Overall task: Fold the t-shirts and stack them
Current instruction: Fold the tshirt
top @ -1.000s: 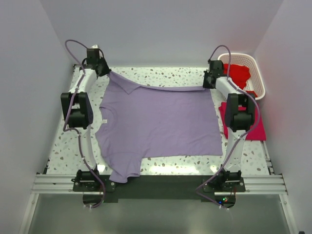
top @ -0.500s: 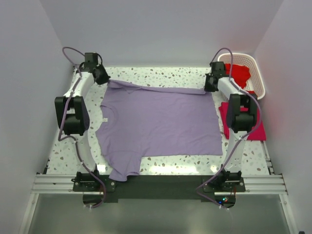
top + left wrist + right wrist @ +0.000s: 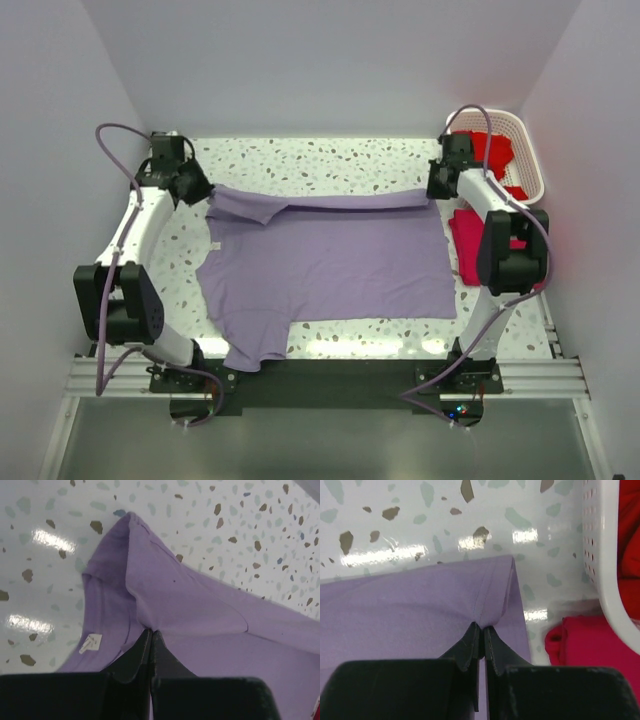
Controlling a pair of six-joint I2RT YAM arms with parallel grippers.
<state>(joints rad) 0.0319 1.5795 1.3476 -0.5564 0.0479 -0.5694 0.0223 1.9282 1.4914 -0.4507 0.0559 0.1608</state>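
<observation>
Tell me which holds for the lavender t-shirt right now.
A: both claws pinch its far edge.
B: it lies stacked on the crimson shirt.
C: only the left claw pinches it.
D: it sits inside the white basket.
A: the left claw and the right claw each stand shut on the far edge of the lavender t-shirt, one at each end.

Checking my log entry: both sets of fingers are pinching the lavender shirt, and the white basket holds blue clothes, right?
Not blue: the top view shows red clothes in the white basket. The rest stands, with both grips on the lavender shirt.
</observation>
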